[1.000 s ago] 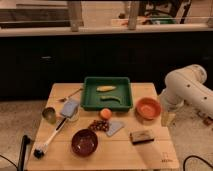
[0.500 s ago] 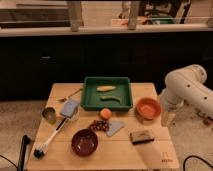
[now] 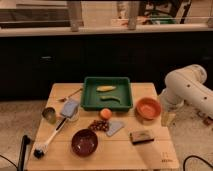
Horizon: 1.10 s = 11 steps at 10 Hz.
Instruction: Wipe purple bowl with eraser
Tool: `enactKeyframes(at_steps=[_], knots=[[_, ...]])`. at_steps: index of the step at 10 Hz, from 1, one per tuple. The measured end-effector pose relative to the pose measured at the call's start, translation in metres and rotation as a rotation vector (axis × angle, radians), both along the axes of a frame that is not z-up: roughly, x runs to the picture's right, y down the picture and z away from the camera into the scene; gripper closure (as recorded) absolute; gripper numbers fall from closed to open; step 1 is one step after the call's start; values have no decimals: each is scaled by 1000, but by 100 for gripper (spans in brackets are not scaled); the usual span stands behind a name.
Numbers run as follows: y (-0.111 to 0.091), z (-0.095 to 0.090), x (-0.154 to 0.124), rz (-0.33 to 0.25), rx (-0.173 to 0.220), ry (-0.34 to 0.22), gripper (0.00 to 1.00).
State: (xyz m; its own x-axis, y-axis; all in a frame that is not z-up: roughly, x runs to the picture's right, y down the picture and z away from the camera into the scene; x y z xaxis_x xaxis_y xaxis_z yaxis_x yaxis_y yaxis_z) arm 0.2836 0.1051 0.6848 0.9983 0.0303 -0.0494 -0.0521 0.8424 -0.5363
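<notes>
The purple bowl [image 3: 84, 142] stands upright near the front of the wooden table [image 3: 60, 92], left of centre. The eraser [image 3: 141, 137], a small block with a tan top and dark base, lies flat to the right of the bowl, about a bowl's width away. My white arm comes in from the right. The gripper [image 3: 167, 118] hangs open off the table's right edge, just behind and to the right of the eraser, beside the orange bowl [image 3: 148, 108]. It holds nothing.
A green tray [image 3: 88, 95] with a corn cob and a green vegetable sits at the back centre. Between tray and purple bowl lie an orange fruit [image 3: 105, 113], grapes [image 3: 98, 125] and a grey-blue sponge [image 3: 115, 128]. A white-handled brush [image 3: 52, 137] and a metal cup [image 3: 49, 115] are at the left.
</notes>
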Motion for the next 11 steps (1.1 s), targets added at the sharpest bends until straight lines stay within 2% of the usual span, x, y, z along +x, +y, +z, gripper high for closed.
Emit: enactKeyframes(at_steps=[2, 5, 7, 11], knots=[[10, 5, -6, -27, -2, -16, 20], [38, 25, -29, -99, -8, -68, 20], [46, 28, -35, -115, -11, -93, 20], [75, 52, -49, -159, -18, -156, 20]])
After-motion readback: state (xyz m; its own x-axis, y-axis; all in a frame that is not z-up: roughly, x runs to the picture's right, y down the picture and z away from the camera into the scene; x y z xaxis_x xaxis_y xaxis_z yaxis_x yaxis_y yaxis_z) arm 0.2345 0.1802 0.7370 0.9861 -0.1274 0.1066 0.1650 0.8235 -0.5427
